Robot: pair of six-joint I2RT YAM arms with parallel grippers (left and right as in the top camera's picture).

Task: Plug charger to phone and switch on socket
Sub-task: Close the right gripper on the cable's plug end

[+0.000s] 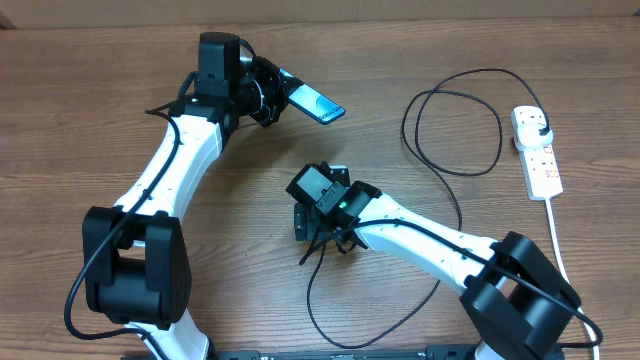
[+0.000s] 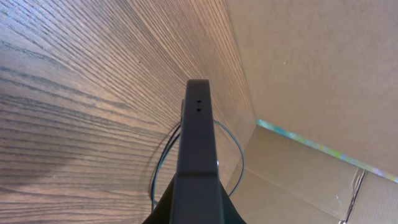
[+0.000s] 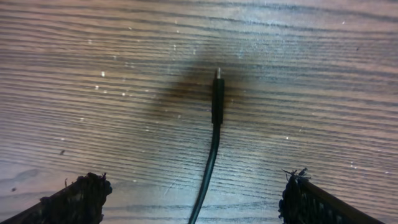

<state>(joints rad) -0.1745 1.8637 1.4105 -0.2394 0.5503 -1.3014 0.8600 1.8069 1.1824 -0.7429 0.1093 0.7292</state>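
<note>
Grabbing charger (image 3: pixel 217 99) tip | right gripper (image 3: pixel 196 198) splayed over it | left gripper (image 1: pixel 272 98) clamping phone (image 1: pixel 318 104) | pinch tip squarely, centred

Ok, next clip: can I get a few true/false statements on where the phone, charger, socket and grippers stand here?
1. The left gripper is shut on the phone. True.
2. The phone lies flat on the table. False: it is held up off the wood by one end.
3. The right gripper is open, with the charger running between its fingers. True.
4. The charger's tip is already in the phone. False: it lies on the table, apart from the phone.
5. The socket lies beside the left arm. False: it is on the right arm's side.
</note>
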